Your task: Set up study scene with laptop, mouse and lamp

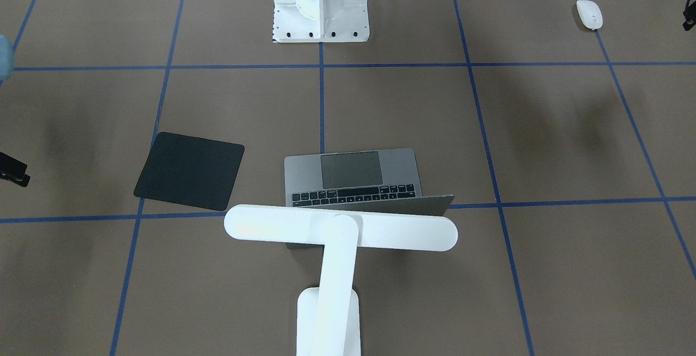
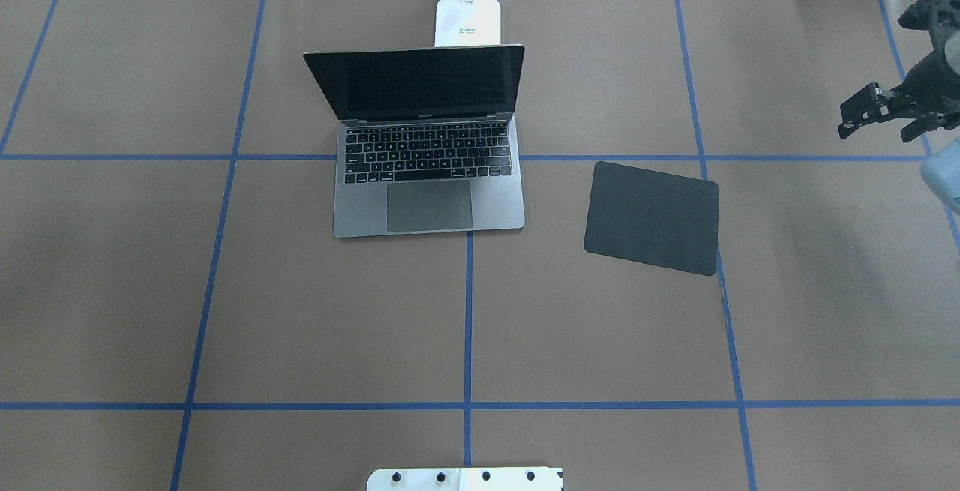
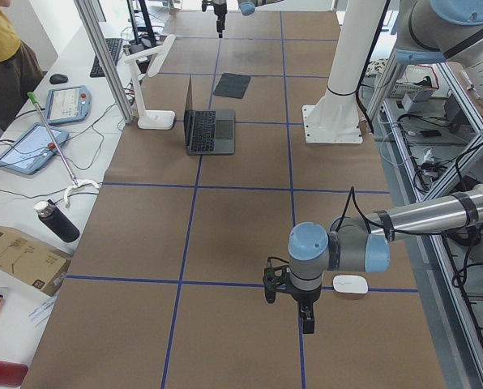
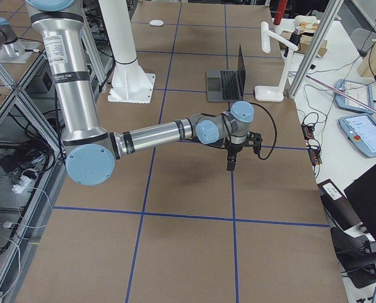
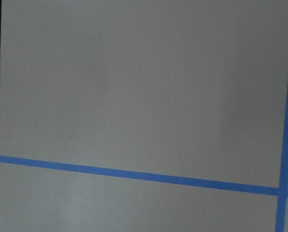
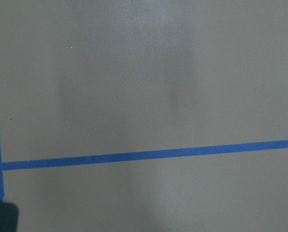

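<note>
The laptop (image 2: 427, 176) stands open at the far middle of the table, also in the front-facing view (image 1: 353, 176). The lamp (image 1: 340, 231) stands right behind it, its bar head over the lid; its base (image 2: 468, 20) shows overhead. The mouse (image 1: 589, 14) lies on the robot's left, near its side of the table. My left gripper (image 3: 302, 304) hangs over the table just beside the mouse (image 3: 350, 284). My right gripper (image 2: 874, 109) hovers at the right, beyond the mouse pad. The right gripper is open; I cannot tell whether the left one is open or shut. Both wrist views show mostly table.
A flat black mouse pad (image 2: 651, 217) lies right of the laptop; its corner (image 6: 1, 217) shows in the right wrist view. The white bolted pedestal (image 1: 321, 2) stands at the robot's edge. Blue tape lines grid the brown table. Operators' tablets (image 3: 31, 146) lie beyond it.
</note>
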Robot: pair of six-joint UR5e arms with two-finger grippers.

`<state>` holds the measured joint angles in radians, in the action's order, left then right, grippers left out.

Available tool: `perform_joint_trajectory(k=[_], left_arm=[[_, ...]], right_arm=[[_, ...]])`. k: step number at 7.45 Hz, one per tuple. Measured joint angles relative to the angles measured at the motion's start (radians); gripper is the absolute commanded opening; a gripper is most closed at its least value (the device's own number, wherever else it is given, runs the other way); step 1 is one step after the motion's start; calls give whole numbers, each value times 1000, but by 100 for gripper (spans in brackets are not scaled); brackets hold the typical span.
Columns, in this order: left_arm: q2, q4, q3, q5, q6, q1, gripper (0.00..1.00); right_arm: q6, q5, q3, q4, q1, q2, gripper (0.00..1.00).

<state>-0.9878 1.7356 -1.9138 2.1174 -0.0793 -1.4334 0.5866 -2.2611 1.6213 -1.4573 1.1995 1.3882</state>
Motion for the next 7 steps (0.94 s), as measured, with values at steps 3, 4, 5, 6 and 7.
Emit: perform_joint_trajectory(k=[3,4,5,6,7], left_arm=[[37,-203,-144,107,12,27,99],[63,-204,-152,150,14,29,99],[92,-197,-154,187,26,30,99],[120,-192,-155,223,46,31,99],[145,-190,-154,246,68,31,100]], right_arm=[[1,0,0,0,0,1,100],[1,0,0,0,0,2,100],[1,0,0,0,0,2,100],[2,0,0,0,0,3,100],[2,0,0,0,0,4,100]])
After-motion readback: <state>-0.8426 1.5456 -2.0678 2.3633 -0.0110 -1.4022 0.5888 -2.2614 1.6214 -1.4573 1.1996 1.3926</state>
